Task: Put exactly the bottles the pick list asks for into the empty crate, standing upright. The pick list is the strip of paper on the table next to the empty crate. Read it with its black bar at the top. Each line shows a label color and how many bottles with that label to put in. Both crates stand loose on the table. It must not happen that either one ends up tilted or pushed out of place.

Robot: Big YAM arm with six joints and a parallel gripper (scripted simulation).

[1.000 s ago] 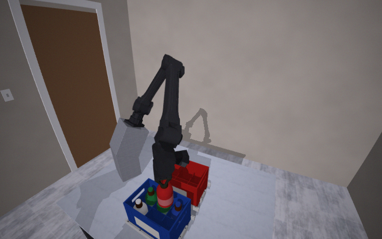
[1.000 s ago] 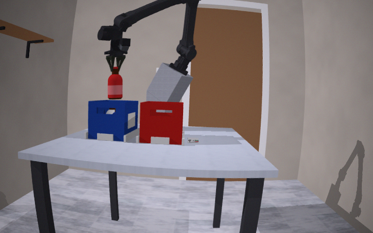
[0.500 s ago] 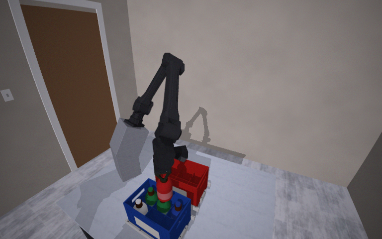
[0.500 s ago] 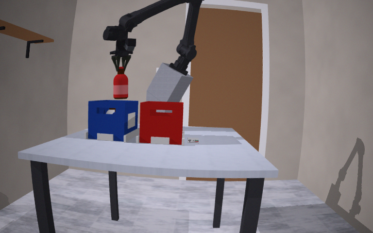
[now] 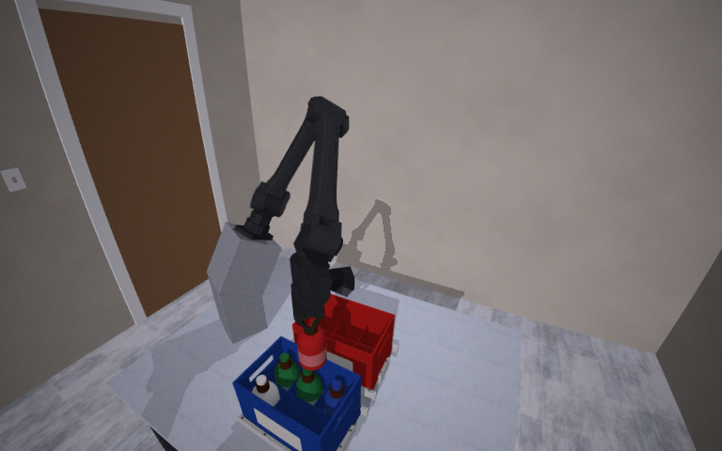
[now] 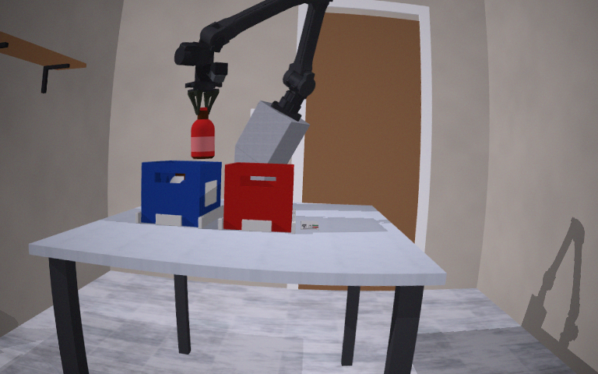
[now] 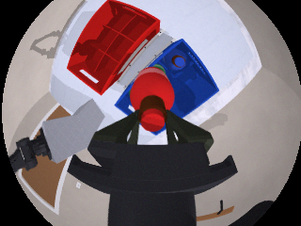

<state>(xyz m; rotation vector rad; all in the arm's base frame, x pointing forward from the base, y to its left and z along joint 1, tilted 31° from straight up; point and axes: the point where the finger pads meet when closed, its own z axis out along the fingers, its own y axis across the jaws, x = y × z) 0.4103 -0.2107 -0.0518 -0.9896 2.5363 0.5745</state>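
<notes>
Red bottle, one, upright, its neck clamped in the end effector; seen from the top, green-capped bottles, two, in the blue crate. Exterior: bottle above the blue crate's rim; red crate beside, on the worktop. Wrist: red crate, compartments bare.

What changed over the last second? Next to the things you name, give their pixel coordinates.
The gripper (image 5: 309, 325) (image 6: 203, 110) (image 7: 152, 113), shut on the red bottle (image 5: 311, 348) (image 6: 202, 136) (image 7: 151, 89), carried it sideways toward the red crate (image 5: 380, 348) (image 6: 259, 202) (image 7: 80, 68). Nothing was grasped or released. Both crates and the bottles visible in the blue crate (image 5: 319, 423) (image 6: 170, 200) (image 7: 207, 87) stayed put.
</notes>
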